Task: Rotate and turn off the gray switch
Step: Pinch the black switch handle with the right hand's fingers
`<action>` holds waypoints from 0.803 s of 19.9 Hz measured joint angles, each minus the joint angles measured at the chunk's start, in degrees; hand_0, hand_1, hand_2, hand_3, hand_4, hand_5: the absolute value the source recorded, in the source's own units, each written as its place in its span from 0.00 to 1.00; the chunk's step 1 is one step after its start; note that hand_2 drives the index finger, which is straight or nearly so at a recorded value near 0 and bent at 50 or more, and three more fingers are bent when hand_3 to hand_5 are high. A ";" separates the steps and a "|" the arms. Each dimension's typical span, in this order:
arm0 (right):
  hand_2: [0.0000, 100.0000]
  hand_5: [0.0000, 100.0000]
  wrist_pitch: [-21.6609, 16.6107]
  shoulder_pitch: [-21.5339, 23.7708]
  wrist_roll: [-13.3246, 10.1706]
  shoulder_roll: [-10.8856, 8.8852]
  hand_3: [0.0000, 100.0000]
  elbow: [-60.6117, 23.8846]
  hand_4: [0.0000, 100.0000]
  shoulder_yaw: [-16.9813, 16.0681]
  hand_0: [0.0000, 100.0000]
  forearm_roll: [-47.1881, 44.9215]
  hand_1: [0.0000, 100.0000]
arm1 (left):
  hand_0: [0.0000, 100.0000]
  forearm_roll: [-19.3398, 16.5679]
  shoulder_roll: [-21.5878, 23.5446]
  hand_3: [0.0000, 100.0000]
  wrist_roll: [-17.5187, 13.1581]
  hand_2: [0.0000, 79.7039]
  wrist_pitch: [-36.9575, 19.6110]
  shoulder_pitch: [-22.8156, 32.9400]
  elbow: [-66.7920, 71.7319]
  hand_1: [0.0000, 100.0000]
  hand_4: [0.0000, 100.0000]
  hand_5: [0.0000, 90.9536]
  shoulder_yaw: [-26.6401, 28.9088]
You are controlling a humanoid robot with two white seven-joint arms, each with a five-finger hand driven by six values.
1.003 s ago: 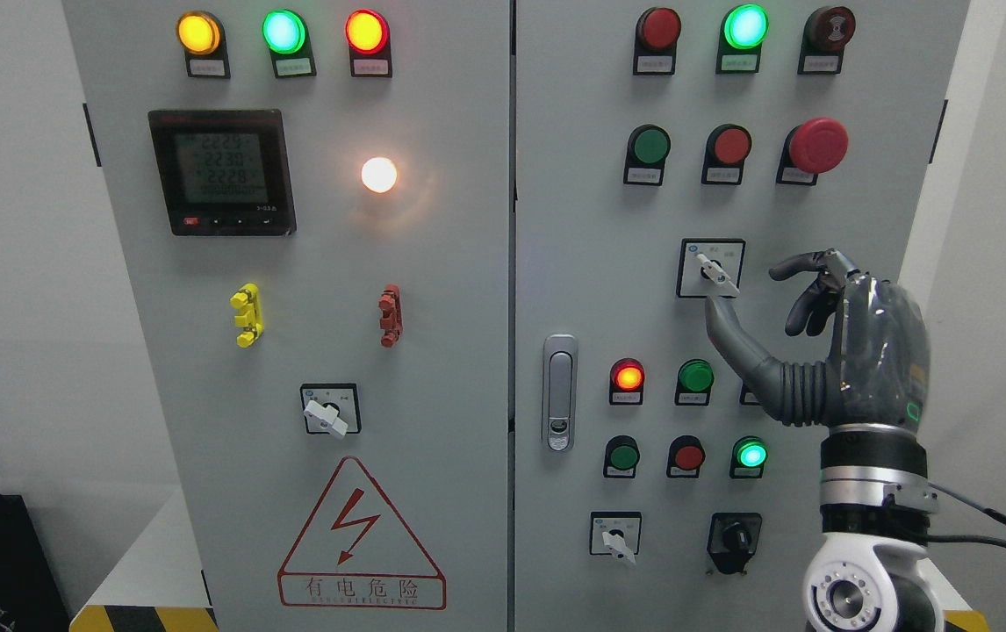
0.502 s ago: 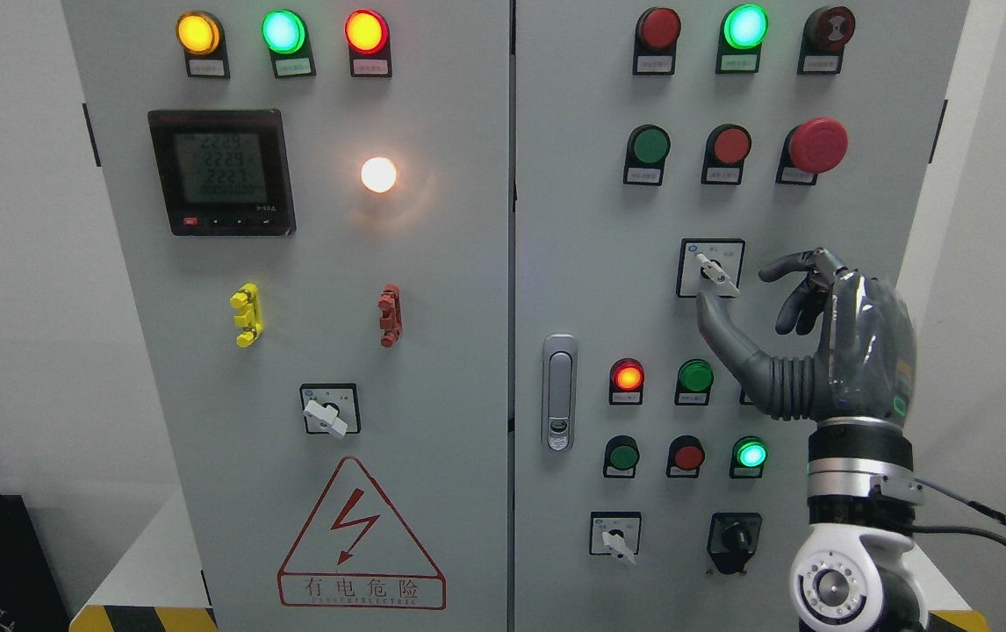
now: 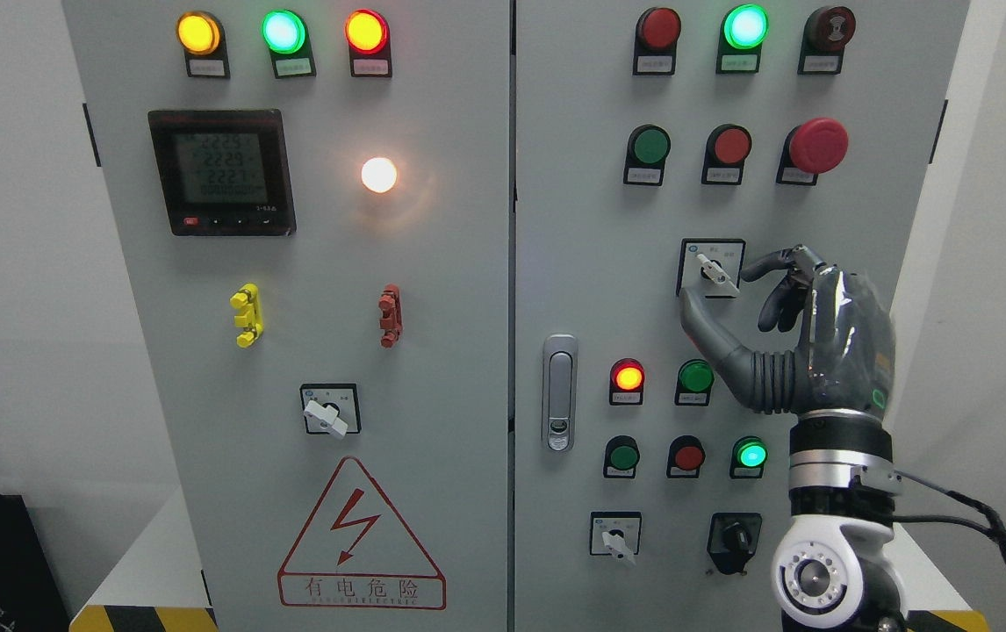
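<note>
warning sign (image 3: 361, 544) "有电危险", meter (image 3: 222, 172) "2229"

Bright, even, sharp lighting; the white lamp (image 3: 378, 175) blooms with glare, casting a warm halo on the cabinet door (image 3: 433, 369).

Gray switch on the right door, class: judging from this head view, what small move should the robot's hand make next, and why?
Probably move the hand a little further left to the gray switch. The right hand sits just right of it, fingers open, thumb tip below the lever and index tip by its right end, neither clearly gripping it. The lever still slants down to the right, so it looks unturned.
</note>
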 measured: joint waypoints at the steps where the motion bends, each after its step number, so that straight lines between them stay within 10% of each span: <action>1: 0.53 1.00 0.03 -0.10 0.00 0.02 0.92 0.08 0.93 0.09 0.01 0.00 0.45 | 0.12 0.00 0.00 0.00 0.00 0.00 0.00 0.00 0.00 0.39 0.00 0.00 0.00; 16: 0.56 1.00 0.34 -0.83 -0.14 0.20 0.93 0.75 0.94 0.83 0.03 0.23 0.47 | 0.12 0.00 0.00 0.00 0.00 0.00 0.00 0.00 0.00 0.39 0.00 0.00 0.00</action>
